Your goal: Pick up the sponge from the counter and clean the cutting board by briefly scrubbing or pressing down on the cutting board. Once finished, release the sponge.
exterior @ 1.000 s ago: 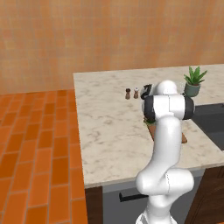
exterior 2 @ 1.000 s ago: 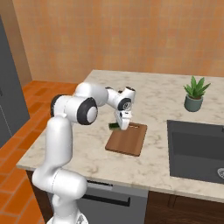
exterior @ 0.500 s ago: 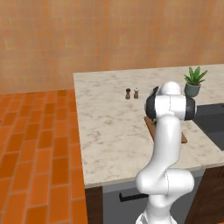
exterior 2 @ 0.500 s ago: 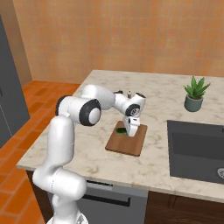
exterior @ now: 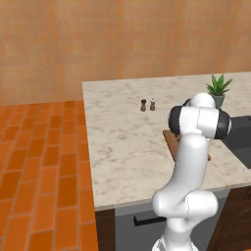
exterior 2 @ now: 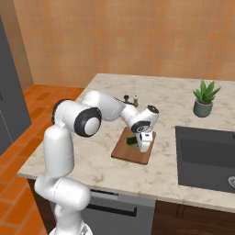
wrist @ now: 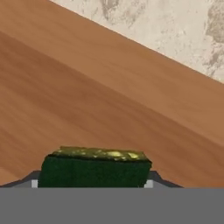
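The reddish-brown cutting board point(exterior 2: 125, 153) lies on the marbled counter point(exterior 2: 87, 158) just left of the sink; the wood of the cutting board point(wrist: 87, 96) spreads across the hand view. My gripper point(exterior 2: 144, 148) points down over the board's middle, shut on the sponge point(exterior 2: 131, 141), a small dark green and yellow block. In the hand view the sponge point(wrist: 96, 168) sits between the finger tips of my gripper point(wrist: 92, 183), low against the wood. In the left base view my arm hides the hand, and only a corner of the cutting board point(exterior: 169, 139) shows.
The dark sink basin point(exterior 2: 206, 156) lies right of the board. A potted plant point(exterior 2: 203, 98) stands at the back right. Two small shakers point(exterior 2: 131, 98) stand behind the board. The counter's front edge point(exterior 2: 92, 181) runs close below the board.
My gripper has carried the sponge from the board's far left edge toward its middle and down closer to the wood. The board, shakers and plant have stayed put.
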